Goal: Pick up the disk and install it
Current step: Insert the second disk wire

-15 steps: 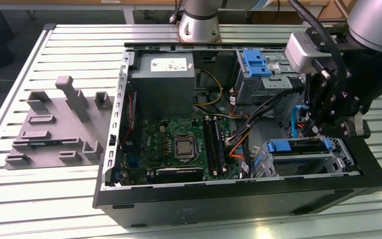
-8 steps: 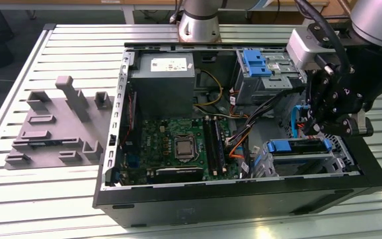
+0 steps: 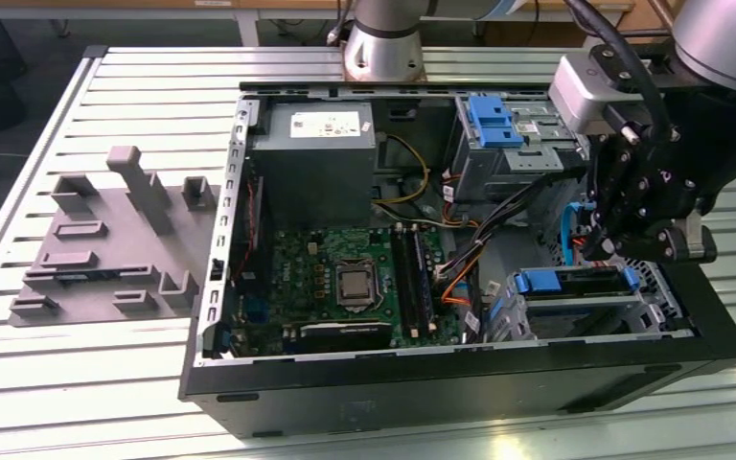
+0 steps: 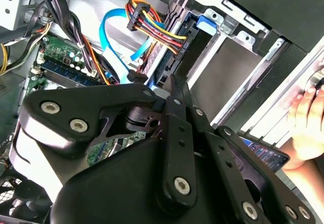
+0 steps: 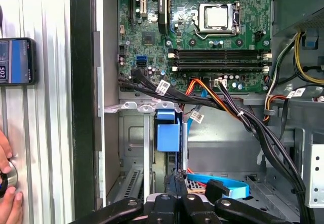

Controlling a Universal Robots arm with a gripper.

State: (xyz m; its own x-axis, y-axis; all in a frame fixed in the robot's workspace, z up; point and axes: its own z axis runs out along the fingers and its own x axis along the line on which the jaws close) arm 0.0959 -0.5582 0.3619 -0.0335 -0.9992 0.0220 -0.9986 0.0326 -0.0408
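The disk [image 3: 573, 284] lies in the lower drive cage [image 3: 655, 278] at the front right of the open computer case, its blue rail facing up. In the first wrist view the disk's blue rail [image 5: 167, 133] sits in the cage slot, straight ahead of my gripper [image 5: 176, 179]. My gripper [image 3: 598, 247] hangs just above the cage, its two black fingers pressed together with nothing between them. In the second wrist view the shut fingertips [image 4: 174, 85] point into the slot towards the blue rail's end [image 4: 205, 23]. Whether the tips touch the disk is hidden.
A bare blue bracket [image 3: 490, 120] sits in the upper cage. The grey power supply box [image 3: 310, 144], motherboard [image 3: 342, 283] and cable bundles [image 5: 243, 118] crowd the case. A grey fixture [image 3: 100, 240] lies on the table. A person's hand [image 5: 6, 183] rests outside the case wall.
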